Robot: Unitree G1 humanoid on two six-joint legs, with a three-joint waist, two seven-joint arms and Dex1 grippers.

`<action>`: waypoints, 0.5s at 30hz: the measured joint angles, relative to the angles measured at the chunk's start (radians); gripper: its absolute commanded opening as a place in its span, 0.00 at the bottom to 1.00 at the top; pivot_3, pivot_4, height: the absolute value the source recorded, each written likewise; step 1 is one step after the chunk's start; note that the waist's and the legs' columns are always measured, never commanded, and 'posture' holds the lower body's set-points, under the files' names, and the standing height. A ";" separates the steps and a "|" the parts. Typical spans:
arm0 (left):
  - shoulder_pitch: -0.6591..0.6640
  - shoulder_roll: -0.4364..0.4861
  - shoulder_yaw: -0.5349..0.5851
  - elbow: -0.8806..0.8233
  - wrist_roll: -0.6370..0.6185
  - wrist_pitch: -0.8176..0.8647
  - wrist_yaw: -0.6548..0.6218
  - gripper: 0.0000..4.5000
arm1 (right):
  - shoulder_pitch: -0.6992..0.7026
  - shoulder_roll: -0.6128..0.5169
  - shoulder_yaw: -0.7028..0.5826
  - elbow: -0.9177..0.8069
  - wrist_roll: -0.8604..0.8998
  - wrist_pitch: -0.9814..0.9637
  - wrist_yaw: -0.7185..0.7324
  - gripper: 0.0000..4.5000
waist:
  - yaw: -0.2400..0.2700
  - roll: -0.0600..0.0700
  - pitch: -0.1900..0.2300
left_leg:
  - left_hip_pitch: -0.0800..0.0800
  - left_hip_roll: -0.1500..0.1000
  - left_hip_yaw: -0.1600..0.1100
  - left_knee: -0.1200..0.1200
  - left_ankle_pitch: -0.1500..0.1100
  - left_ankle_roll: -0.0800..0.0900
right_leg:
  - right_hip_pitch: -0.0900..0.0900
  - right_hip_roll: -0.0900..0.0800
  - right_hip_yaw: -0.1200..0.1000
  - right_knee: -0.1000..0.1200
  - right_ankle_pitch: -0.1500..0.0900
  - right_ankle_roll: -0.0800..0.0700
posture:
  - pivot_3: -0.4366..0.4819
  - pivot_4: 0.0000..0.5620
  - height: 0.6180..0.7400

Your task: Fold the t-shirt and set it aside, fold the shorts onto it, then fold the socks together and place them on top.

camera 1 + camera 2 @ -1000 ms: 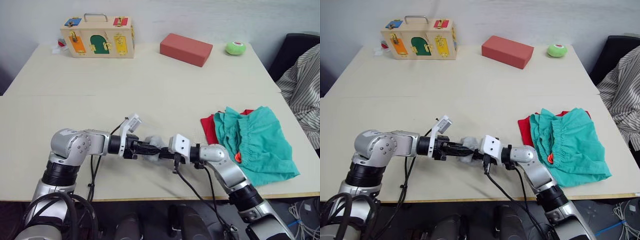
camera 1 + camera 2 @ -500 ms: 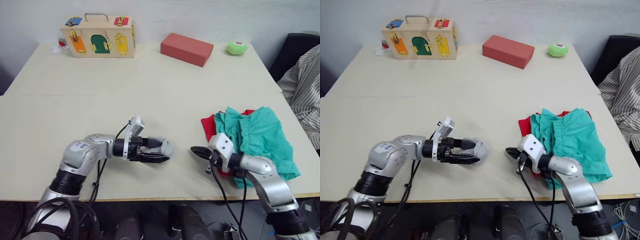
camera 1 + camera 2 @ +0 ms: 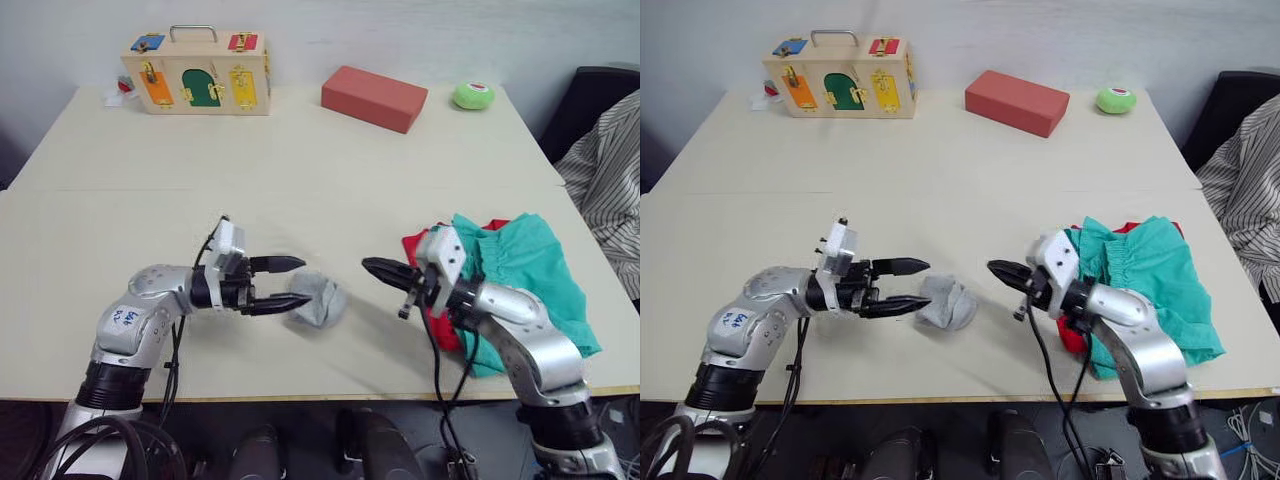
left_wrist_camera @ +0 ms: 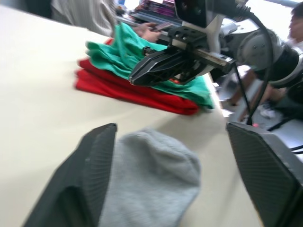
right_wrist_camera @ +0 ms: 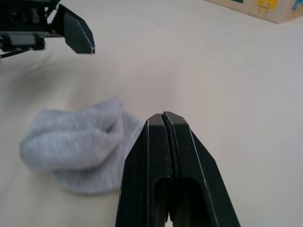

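While the socks (image 3: 318, 299) lie as 1 soft grey bundle near the front edge of the pale surface (image 3: 300, 160), the left gripper (image 3: 295, 282) points at them from the robot's left with its 2 black fingers spread wide apart, the fingertips just short of the bundle and nothing held between them. In the left wrist view the grey cloth sits between the parted fingers. The right gripper (image 3: 373, 268) hovers on the other side of the socks, apart from them, with its 2 fingers pressed together and empty. Behind it, toward the robot's right, the teal shorts (image 3: 520, 280) lie on top of the red t-shirt (image 3: 418, 252), whose edge shows at the near-left side of the pile. At the far side of the surface stand a wooden latch box (image 3: 195, 76), a red block (image 3: 373, 97) and a small green ball (image 3: 471, 95). A striped garment (image 3: 608, 170) hangs at the right edge.
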 measured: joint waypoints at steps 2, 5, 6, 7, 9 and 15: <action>0.002 -0.008 -0.024 0.047 0.054 -0.067 -0.004 0.43 | -0.021 0.022 0.058 0.029 -0.027 -0.012 -0.005 0.00 | 0.000 0.000 0.000 | -0.001 0.000 0.000 0.000 0.000 0.000 | -0.001 0.000 0.000 0.000 0.000 0.000 | 0.48 0.27 1.00; 0.009 -0.052 -0.066 0.099 0.116 -0.157 -0.007 0.22 | -0.029 0.040 0.136 0.081 -0.077 -0.042 -0.002 0.00 | 0.002 0.000 0.000 | -0.005 0.000 0.000 0.002 -0.001 0.002 | -0.002 -0.001 -0.001 -0.001 0.000 0.000 | 0.48 0.27 1.00; 0.009 -0.067 -0.083 0.114 0.132 -0.177 -0.005 0.15 | -0.029 0.043 0.151 0.093 -0.088 -0.054 0.000 0.00 | 0.002 0.000 0.000 | -0.009 -0.001 0.000 0.005 -0.001 0.003 | -0.006 -0.001 -0.002 -0.001 0.000 0.001 | 0.48 0.27 1.00; 0.009 -0.087 -0.094 0.127 0.151 -0.190 0.004 0.08 | -0.030 0.046 0.162 0.105 -0.096 -0.064 0.001 0.00 | 0.002 0.000 0.000 | -0.012 -0.001 0.000 0.008 -0.002 0.004 | -0.008 -0.001 -0.001 0.000 0.001 0.002 | 0.48 0.27 1.00; -0.005 -0.124 -0.121 0.155 0.180 -0.198 0.028 0.00 | -0.025 0.048 0.169 0.141 -0.116 -0.105 0.005 0.00 | 0.003 0.000 0.000 | -0.014 -0.001 0.001 0.011 -0.002 0.006 | -0.009 -0.002 -0.001 0.000 0.001 0.003 | 0.48 0.27 1.00; -0.024 -0.143 -0.163 0.198 0.263 -0.220 0.084 0.00 | 0.030 0.041 0.173 0.332 -0.193 -0.387 0.025 0.00 | -0.003 0.000 0.000 | -0.007 0.000 0.001 0.013 -0.004 0.008 | -0.001 -0.002 -0.001 0.000 0.003 0.005 | 0.48 0.27 1.00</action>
